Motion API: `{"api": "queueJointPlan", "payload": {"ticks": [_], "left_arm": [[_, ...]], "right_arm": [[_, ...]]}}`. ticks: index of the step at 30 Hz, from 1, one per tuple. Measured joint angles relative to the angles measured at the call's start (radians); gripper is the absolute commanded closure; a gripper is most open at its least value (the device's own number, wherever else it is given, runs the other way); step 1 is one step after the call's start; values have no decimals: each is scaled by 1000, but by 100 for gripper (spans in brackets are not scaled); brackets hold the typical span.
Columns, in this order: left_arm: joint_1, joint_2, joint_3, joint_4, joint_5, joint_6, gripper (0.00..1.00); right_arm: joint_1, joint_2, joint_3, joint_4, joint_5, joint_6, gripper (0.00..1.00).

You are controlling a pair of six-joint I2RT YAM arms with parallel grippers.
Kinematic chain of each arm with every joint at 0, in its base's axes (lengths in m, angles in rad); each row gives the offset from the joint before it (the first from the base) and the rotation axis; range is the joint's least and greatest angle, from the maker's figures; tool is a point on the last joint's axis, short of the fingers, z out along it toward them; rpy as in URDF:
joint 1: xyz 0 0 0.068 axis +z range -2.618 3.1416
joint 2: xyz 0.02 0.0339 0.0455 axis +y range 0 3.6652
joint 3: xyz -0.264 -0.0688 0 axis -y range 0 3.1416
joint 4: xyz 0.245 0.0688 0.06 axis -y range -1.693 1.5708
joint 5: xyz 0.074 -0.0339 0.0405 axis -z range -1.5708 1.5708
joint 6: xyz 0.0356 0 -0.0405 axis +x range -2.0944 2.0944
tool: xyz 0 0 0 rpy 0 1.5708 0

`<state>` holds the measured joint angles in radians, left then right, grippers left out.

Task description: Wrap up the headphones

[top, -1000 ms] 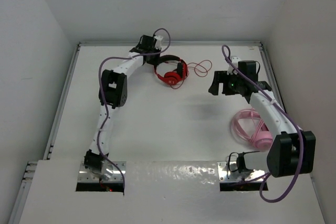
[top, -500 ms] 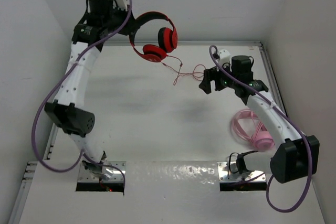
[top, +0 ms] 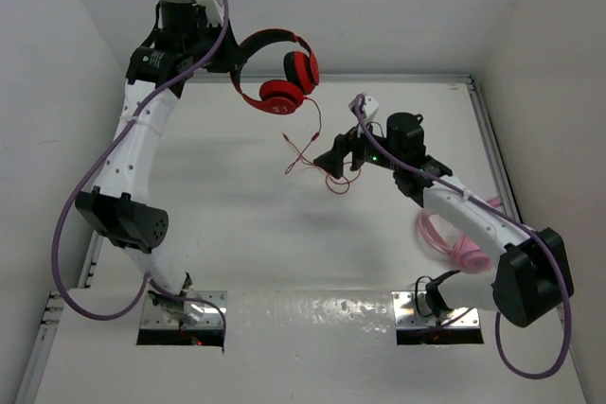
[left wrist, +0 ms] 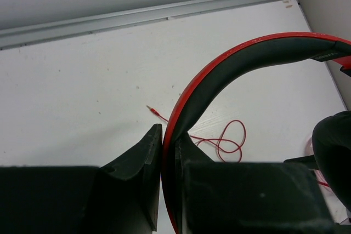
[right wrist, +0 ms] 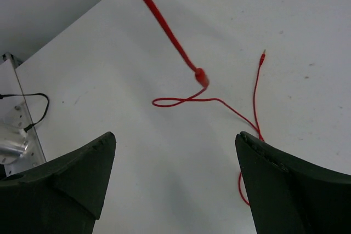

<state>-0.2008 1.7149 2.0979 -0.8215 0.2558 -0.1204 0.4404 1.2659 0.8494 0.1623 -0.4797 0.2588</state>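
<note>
Top cam: the left gripper (top: 230, 57) is holding the small red over-ear headphones (top: 284, 73) up in the air by the back wall. Their thin red cable (top: 305, 144) dangles to the white table (top: 237, 224), and the right gripper (top: 337, 166) is well above its loops.

Left wrist cam: jaws clamped on the black-lined headband (left wrist: 219, 75).

Right wrist cam: jaws wide apart, gripping nothing, with the cable just ahead.

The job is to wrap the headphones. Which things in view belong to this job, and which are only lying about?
Belong to the job:
- red headphones, headband gripped in the left claw
- their thin red cable, hanging loose
- right claw, open above that cable

Only lying about:
- pale pink over-ear headphones with their cable, on the table near its right edge
</note>
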Motion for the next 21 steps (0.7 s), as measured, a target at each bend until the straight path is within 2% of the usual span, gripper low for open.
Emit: {"api": "queueJointPlan", "payload": {"ticks": [7,14,17,18,21], "left_arm": [[0,0,-69,-7,-19,-38,100],[0,0,-79,-18,-18,-86,100],[0,0,-78,-18,-17,-98,100],[0,0,-78,-18,-17,-100,100],[0,0,-78,-18,-16,-106,100]], "right_arm": [[66,92,-36,116,76,55,14],[76,328,-35,299,248,220,28],[74,421,-35,347,301,314,44],[74,438,-35,363,312,340,58],[74,463,-36,431,319,409,85]]}}
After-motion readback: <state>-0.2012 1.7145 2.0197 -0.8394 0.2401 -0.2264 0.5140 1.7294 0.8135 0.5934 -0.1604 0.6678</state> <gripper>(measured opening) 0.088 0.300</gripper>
